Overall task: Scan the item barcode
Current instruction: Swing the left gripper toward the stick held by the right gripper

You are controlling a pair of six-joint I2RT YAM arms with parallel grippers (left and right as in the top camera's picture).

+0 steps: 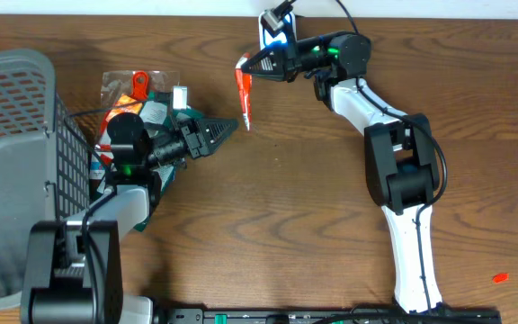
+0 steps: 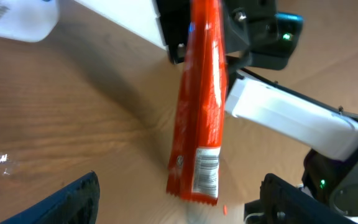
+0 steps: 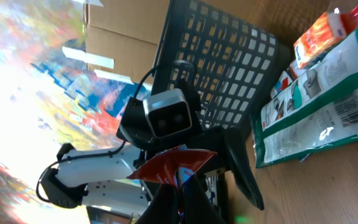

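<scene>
I see a grey mesh basket [image 1: 12,135] at the left edge of my wooden table [image 1: 286,216], a heap of snack packets [image 1: 138,85] lying just beside the basket's right wall with a green-and-white pouch [image 3: 316,118] among them, and a small red scrap [image 1: 500,278] far from the basket.

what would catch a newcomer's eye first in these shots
The orange-red packet hanging from the shut right gripper high in the overhead view grabs the eye first, its barcode facing the left wrist camera. The open left gripper points at it, with a heap of packets and a grey basket at far left.
</scene>
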